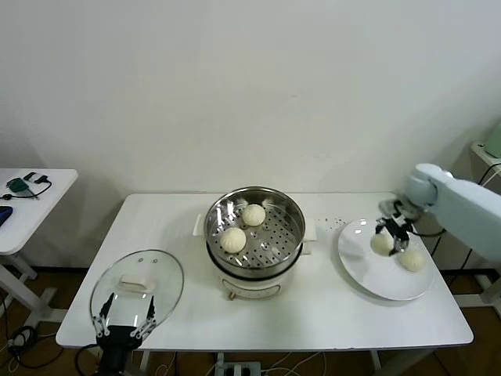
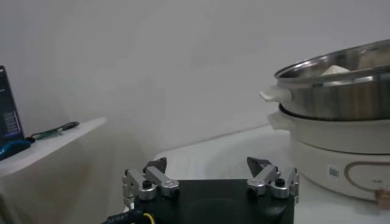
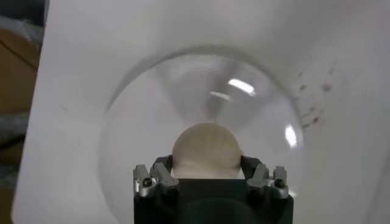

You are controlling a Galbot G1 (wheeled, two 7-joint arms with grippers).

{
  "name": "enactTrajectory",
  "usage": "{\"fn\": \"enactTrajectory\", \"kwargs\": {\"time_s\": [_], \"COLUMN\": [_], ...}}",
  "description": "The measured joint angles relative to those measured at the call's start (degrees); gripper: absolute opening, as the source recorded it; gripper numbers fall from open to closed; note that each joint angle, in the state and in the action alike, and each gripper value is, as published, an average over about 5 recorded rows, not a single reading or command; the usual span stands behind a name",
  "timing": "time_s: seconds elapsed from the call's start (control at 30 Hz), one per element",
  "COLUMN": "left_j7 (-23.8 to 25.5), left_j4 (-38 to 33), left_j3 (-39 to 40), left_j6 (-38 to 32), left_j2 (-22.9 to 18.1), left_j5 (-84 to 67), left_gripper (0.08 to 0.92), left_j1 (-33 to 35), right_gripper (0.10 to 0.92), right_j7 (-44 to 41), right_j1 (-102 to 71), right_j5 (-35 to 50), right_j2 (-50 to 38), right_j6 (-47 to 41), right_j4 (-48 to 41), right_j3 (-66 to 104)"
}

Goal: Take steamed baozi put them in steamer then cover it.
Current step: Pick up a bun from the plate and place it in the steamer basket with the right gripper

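Two steamed baozi (image 1: 253, 214) (image 1: 232, 239) lie on the perforated tray of the steamer (image 1: 300, 227) at the table's middle. Above the white plate (image 1: 368, 278) to the right, my right gripper (image 1: 389, 240) is shut on a third baozi (image 1: 381, 244), and another baozi (image 1: 412, 259) lies on the plate. The right wrist view shows that baozi (image 3: 206, 149) pressed between the fingers of the right gripper (image 3: 206, 161) over the plate (image 3: 183, 79). The glass cover (image 1: 160, 274) lies flat at the front left. My left gripper (image 1: 124, 327) (image 2: 210, 167) hangs open at its near edge, holding nothing.
A small side table (image 1: 31, 204) with a few items stands to the far left, apart from the work table. The steamer (image 2: 341, 100) rises to one side in the left wrist view. Bare tabletop lies between steamer and plate.
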Motion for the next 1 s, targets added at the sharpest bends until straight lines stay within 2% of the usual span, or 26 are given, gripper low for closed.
{"fn": "enactTrajectory", "kwargs": {"time_s": [0.43,1.0], "left_j7": [-0.2,-0.1], "left_j4": [-0.2,-0.9], "left_j3": [-0.3,-1.3], "left_j6": [0.0,0.8], "left_j2": [0.2,1.9], "left_j5": [-0.2,-2.0], "left_gripper": [0.823,0.823], "left_j1": [0.7,1.1], "right_gripper": [0.721,0.721], "right_j7": [-0.8,0.0], "right_j1": [13.4,8.2], "right_j5": [3.3,-1.3], "right_j2": [12.5,27.4], "right_j6": [12.9,19.3], "right_j4": [8.2,12.7], "right_j3": [-7.4,-9.3]}}
